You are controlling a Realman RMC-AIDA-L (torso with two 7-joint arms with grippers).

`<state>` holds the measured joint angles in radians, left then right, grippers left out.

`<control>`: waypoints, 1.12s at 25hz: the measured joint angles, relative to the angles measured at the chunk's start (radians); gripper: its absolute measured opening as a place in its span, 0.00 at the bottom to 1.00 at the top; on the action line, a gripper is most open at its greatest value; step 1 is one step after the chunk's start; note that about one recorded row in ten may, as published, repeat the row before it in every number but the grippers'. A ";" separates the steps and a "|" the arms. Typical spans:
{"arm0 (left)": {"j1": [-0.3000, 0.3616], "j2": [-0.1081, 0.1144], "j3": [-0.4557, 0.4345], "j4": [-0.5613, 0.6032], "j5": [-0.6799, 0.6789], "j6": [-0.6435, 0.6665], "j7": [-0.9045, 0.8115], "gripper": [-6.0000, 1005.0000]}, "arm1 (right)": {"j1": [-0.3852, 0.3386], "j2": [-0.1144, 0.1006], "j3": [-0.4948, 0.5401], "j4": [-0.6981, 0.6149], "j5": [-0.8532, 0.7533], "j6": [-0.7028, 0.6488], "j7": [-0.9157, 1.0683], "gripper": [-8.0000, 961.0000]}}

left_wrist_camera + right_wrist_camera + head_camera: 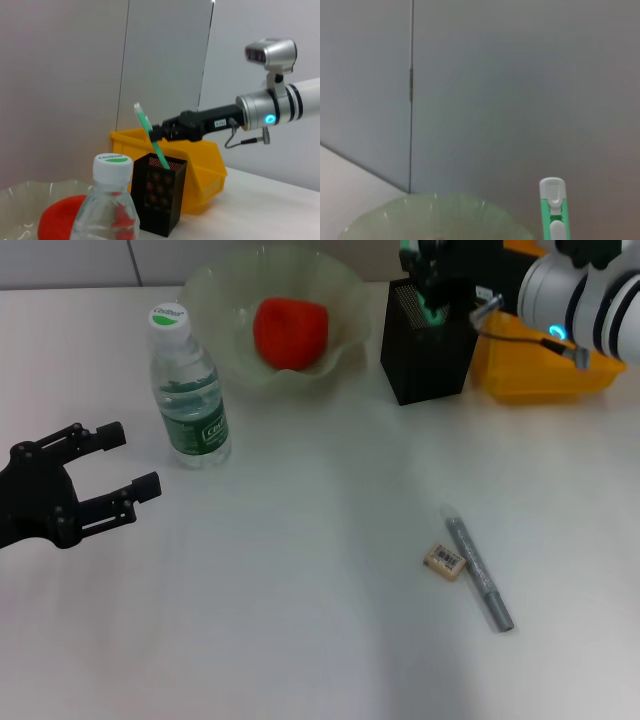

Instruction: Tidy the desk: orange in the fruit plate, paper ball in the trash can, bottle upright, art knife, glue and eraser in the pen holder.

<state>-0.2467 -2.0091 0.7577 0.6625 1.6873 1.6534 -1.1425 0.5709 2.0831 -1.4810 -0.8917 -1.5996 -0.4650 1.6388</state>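
— Where is the art knife [150,135]?
— In the right gripper [159,133], which is clenched on its middle directly above the pen holder [427,343]. The knife is tilted, its lower end already inside the holder's open top.
— And the rest, taking the pen holder as the mark?
— The trash can [545,370] touches its right side. The fruit plate [215,295] sits just to its left with the orange [290,332] in it. The bottle [188,392] stands upright further left. The eraser [446,560] and the glue [478,571] lie side by side on the desk [300,620], well in front of the holder.
— The left gripper [125,460]?
— Released, fingers spread, low over the desk, far left of the holder, beyond the bottle.
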 joint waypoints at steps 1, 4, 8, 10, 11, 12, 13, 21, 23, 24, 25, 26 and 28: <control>0.000 0.000 0.000 0.000 0.000 0.000 0.000 0.78 | 0.001 0.000 0.000 0.006 0.000 0.000 0.000 0.18; -0.002 -0.001 0.000 0.000 0.000 0.000 0.000 0.78 | 0.001 -0.001 0.000 0.017 0.001 -0.001 -0.001 0.24; -0.002 0.000 0.000 0.000 0.000 0.001 0.000 0.78 | -0.004 -0.001 0.001 0.012 0.002 -0.001 -0.001 0.33; -0.002 0.000 0.000 0.000 0.000 0.001 0.000 0.78 | -0.009 -0.001 0.001 0.006 0.003 -0.004 0.000 0.37; -0.002 0.000 0.000 0.000 0.000 0.003 0.000 0.78 | -0.014 -0.002 0.001 -0.002 0.003 -0.008 0.004 0.39; -0.002 0.000 0.000 0.000 0.000 0.003 0.000 0.78 | -0.022 -0.002 0.001 -0.014 0.003 -0.016 0.005 0.42; -0.002 0.000 0.000 0.000 0.000 0.003 0.000 0.78 | -0.035 -0.002 0.002 -0.033 0.003 -0.029 0.008 0.44; -0.009 0.019 0.011 0.116 0.051 0.071 -0.118 0.78 | -0.174 -0.010 0.132 -0.315 -0.135 -0.413 0.218 0.67; -0.015 0.009 0.011 0.184 0.103 0.072 -0.168 0.78 | -0.181 -0.010 0.203 -0.391 -0.243 -0.566 0.331 0.67; -0.019 0.005 0.011 0.194 0.118 0.073 -0.179 0.78 | -0.181 -0.010 0.233 -0.429 -0.292 -0.634 0.382 0.67; -0.025 0.003 0.011 0.199 0.132 0.073 -0.186 0.78 | -0.180 -0.009 0.257 -0.474 -0.353 -0.705 0.438 0.67; -0.025 0.003 0.011 0.199 0.132 0.073 -0.186 0.78 | -0.178 -0.008 0.276 -0.518 -0.407 -0.768 0.487 0.67; -0.025 0.003 0.011 0.199 0.132 0.073 -0.186 0.78 | -0.174 -0.006 0.287 -0.606 -0.503 -0.875 0.566 0.67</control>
<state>-0.2714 -2.0065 0.7685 0.8612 1.8190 1.7261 -1.3290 0.3966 2.0767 -1.1936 -1.4976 -2.1024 -1.3395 2.2047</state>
